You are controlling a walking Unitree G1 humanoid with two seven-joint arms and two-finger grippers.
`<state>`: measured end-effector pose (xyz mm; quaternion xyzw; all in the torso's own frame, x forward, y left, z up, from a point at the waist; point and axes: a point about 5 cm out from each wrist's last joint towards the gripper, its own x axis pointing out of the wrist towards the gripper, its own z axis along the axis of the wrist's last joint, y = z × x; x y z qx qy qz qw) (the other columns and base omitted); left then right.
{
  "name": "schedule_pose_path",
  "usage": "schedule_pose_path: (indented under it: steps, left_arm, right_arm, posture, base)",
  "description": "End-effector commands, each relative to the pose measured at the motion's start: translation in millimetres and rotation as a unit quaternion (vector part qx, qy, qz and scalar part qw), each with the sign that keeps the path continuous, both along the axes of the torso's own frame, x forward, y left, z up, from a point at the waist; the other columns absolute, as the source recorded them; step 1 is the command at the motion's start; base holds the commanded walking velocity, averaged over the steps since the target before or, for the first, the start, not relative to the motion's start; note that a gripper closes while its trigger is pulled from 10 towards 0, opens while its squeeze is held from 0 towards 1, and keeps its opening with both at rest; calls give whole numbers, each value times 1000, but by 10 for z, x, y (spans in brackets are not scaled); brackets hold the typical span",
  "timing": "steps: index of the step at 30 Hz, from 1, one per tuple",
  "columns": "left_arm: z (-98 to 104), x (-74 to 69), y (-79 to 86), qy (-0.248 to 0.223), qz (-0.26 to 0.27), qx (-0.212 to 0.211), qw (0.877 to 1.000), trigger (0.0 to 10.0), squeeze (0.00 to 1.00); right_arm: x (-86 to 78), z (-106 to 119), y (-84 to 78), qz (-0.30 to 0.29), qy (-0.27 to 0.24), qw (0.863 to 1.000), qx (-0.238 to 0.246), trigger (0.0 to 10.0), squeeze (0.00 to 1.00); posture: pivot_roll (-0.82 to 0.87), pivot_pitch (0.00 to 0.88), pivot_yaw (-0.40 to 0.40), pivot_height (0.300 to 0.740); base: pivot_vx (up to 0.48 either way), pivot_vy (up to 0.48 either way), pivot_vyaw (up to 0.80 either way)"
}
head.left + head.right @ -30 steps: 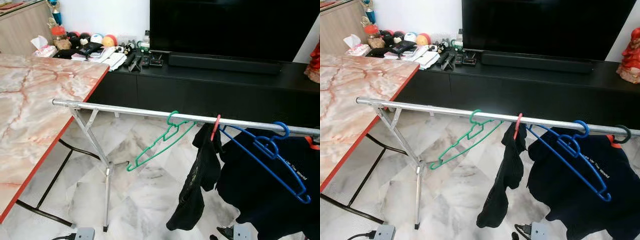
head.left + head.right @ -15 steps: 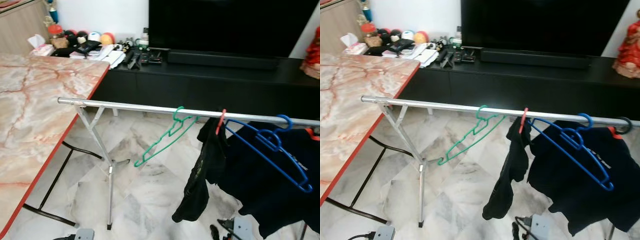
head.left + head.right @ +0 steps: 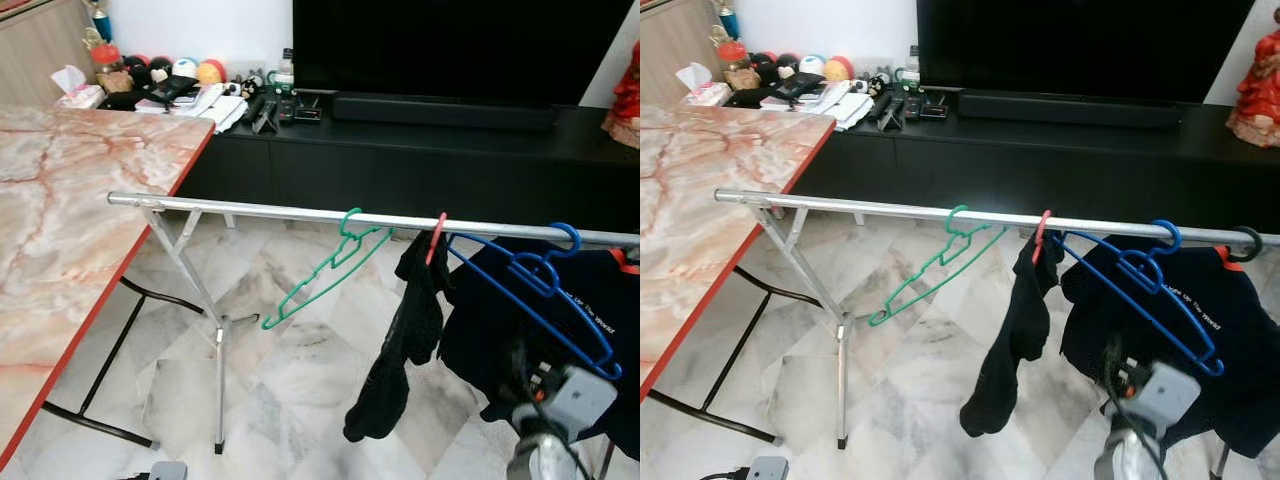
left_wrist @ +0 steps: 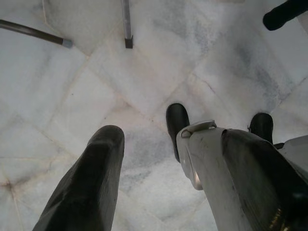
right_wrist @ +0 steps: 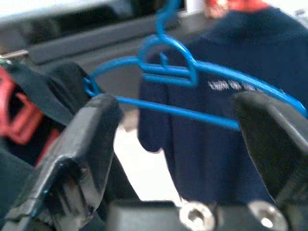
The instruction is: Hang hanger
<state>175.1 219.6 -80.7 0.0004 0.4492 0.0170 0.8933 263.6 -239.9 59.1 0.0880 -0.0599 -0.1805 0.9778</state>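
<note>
A white marble floor [image 3: 290,370] runs under a long silver clothes rail [image 3: 250,210] in front of a black TV cabinet [image 3: 420,160]. The blue wire hanger [image 3: 545,290] hooks over the rail's right end, its long bar slanting down to the right across a navy T-shirt [image 3: 1240,350]. The right gripper [image 5: 180,139], fingers spread wide and empty, faces it from just below; the left gripper [image 4: 144,168], also parted, points at the floor.

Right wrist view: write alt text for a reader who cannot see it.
The right hand, fingers open and holding nothing, faces an empty blue hanger. Behind the hanger hangs a navy shirt with white lettering, and a red hanger carrying a black garment is beside it.
</note>
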Motion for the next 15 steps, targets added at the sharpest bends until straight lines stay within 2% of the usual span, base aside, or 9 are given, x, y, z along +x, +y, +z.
schedule_pose_path:
  steps: [1,3,4,6,7,9,15]
  left_arm:
    - [-22,-59,29,13,-15,12,1000,10000,0]
    - [-21,-60,38,13,-11,12,1000,10000,0]
    - [-21,-60,38,13,-11,12,1000,10000,0]
    - [-28,-74,44,18,-2,10,1000,10000,0]
    - [-28,-74,44,18,-2,10,1000,10000,0]
    - [-31,-78,42,19,-1,8,1000,10000,0]
    - [-37,-82,28,22,-5,9,1000,10000,0]
  right_arm:
    - [-41,21,143,32,-5,999,-9,10000,0]
    - [-188,-44,204,45,7,999,-11,10000,0]
    - [-188,-44,204,45,7,999,-11,10000,0]
    - [-408,-164,265,61,45,997,-12,10000,0]
    - [-408,-164,265,61,45,997,-12,10000,0]
    - [-422,-154,264,57,45,997,-9,10000,0]
    - [-264,-10,294,66,26,997,-5,10000,0]
  posture:
    - [-22,95,-5,740]
    - [-23,96,-5,740]
    - [-23,96,-5,740]
    - [-31,100,-4,740]
    - [-31,100,-4,740]
    - [-33,100,-4,740]
    - [-33,95,-9,740]
  base:
    - [0,0,0]
    - [0,0,0]
    - [0,0,0]
    - [0,0,0]
    - [0,0,0]
    - [0,472,0]
    - [0,472,0]
